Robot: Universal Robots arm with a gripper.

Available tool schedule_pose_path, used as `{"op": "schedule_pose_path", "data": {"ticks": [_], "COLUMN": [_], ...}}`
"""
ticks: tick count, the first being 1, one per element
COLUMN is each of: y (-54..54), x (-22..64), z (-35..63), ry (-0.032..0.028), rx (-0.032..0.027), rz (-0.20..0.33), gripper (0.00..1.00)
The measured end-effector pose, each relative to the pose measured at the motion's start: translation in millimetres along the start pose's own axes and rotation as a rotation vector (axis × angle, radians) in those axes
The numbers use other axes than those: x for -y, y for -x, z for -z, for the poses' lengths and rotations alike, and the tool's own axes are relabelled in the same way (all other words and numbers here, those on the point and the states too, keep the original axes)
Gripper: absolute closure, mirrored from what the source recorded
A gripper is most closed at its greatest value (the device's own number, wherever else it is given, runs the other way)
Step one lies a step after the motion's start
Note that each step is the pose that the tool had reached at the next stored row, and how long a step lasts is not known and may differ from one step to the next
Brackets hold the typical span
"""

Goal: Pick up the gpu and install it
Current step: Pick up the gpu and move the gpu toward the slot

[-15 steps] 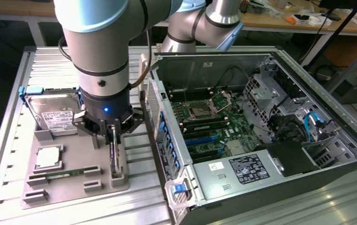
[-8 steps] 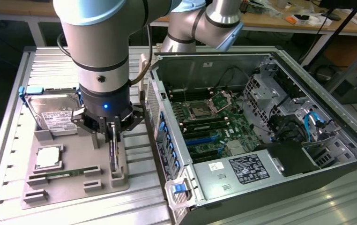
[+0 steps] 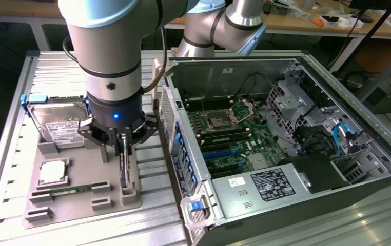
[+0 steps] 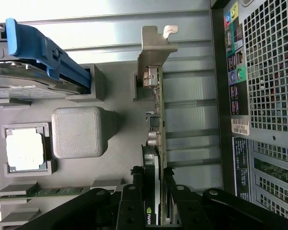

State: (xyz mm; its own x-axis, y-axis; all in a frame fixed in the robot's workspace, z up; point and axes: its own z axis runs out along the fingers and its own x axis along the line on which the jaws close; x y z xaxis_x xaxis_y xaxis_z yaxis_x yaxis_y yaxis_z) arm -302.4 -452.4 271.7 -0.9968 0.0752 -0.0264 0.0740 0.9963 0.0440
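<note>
The gpu [image 3: 125, 174] stands on edge in a slot of the grey holder [image 3: 79, 207], at the side nearest the computer case. It is a thin dark card; in the wrist view I see the gpu [image 4: 156, 120] edge-on, with its silver bracket [image 4: 153, 48] at the far end. My gripper [image 3: 123, 151] is straight above the card, pointing down. In the wrist view the gripper [image 4: 153, 211] has one black finger against each face of the card, shut on it. The card's lower edge still sits in the holder [image 4: 115, 158].
The holder also carries a hard drive [image 3: 58, 125] with blue rails, a CPU [image 3: 53, 171] and a RAM stick [image 3: 72, 190]. The open computer case [image 3: 305, 72] lies close on the exterior view's right, its motherboard [image 3: 230, 138] exposed. Its perforated rear wall [image 4: 269, 96] is close beside the card.
</note>
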Motion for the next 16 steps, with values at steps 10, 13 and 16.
{"op": "schedule_pose_path", "data": {"ticks": [10,13,16], "y": [0.3,0.5,0.6], "x": [-0.5,-0.8,-1.1], "z": [10.6,18.3,24.8], "ry": [-0.0001,-0.0002,-0.0001], "rx": [-0.0001,-0.0004,-0.0005], "rz": [0.000,0.000,0.000], "gripper": [0.73,0.73,0.73]}}
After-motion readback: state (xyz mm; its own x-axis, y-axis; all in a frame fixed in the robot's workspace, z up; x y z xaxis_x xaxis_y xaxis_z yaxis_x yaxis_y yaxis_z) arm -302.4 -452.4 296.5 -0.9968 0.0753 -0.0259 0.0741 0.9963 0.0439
